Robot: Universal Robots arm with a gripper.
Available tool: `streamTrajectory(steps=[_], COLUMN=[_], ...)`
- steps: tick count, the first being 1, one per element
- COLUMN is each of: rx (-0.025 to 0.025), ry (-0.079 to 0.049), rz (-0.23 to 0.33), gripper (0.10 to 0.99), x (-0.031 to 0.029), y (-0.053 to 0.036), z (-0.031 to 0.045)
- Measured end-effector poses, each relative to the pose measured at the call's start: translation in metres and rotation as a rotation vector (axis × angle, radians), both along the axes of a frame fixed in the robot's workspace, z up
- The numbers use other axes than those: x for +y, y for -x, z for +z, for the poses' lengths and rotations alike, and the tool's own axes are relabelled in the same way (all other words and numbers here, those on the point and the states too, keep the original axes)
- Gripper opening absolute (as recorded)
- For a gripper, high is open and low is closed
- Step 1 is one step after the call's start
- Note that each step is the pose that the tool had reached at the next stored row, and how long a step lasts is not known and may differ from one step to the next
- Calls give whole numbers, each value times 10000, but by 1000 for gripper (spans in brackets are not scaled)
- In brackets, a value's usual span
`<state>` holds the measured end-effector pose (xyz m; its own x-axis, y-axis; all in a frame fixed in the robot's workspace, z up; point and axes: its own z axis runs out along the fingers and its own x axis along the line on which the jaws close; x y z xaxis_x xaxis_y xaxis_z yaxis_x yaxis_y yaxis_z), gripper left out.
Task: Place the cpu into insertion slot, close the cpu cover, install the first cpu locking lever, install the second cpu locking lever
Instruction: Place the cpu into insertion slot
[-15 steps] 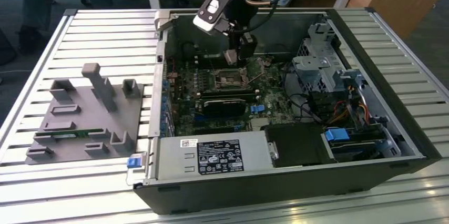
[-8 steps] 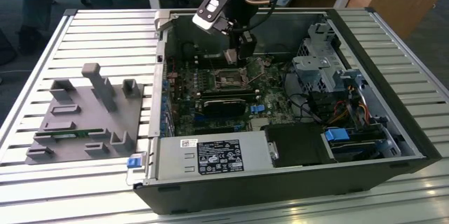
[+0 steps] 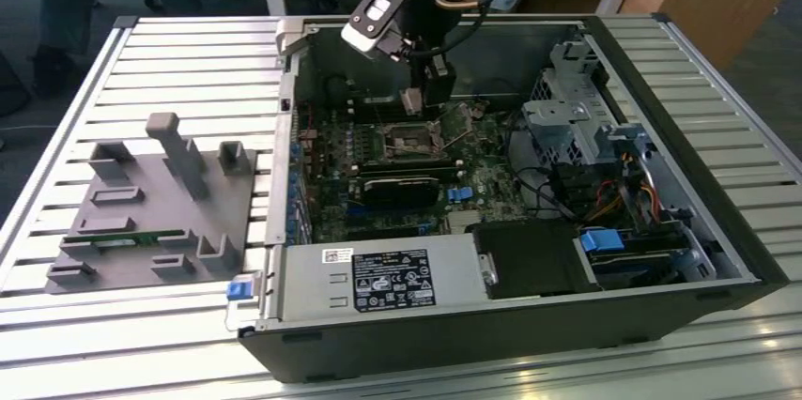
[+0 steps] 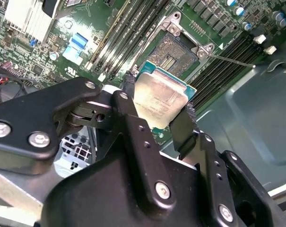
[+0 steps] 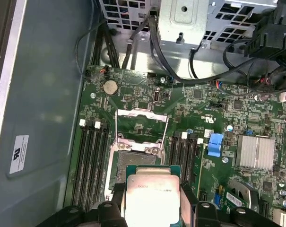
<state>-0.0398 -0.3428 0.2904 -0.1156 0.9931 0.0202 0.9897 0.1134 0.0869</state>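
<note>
My gripper (image 3: 420, 98) hangs inside the open computer case, shut on the cpu (image 4: 161, 97), a flat square chip with a dull silver top and green edge. In both wrist views the black fingers (image 4: 128, 106) clamp the chip (image 5: 152, 194) on two opposite sides. The chip is held a little above the board, tilted, beside the insertion slot (image 5: 133, 158), which lies bare with a dark centre and silvery rim (image 4: 170, 52). The cpu cover (image 5: 142, 112) is flipped open to the right of the socket, toward the drive cage. In the exterior view the insertion slot (image 3: 408, 140) sits just below the gripper.
Long black memory slots (image 5: 91, 161) flank the socket on both sides. A black block (image 3: 404, 184) lies in front of the socket. Drive cage and cables (image 3: 564, 123) fill the case on the exterior view's right. A grey fixture (image 3: 163, 203) stands on the slatted table outside.
</note>
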Motion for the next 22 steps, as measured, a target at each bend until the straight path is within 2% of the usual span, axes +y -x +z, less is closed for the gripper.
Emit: streamTrajectory(steps=[4,8,13,19,22], rx=[-1,1,1,1,2], ry=[-2,0,0,-5,-3], rz=[-3,-55,-471,-474,-474], gripper=[541,541,541,541,541], x=[5,46,50,52,52], y=[0,3,15,15,15], z=[-3,-30,-47,-125,-133])
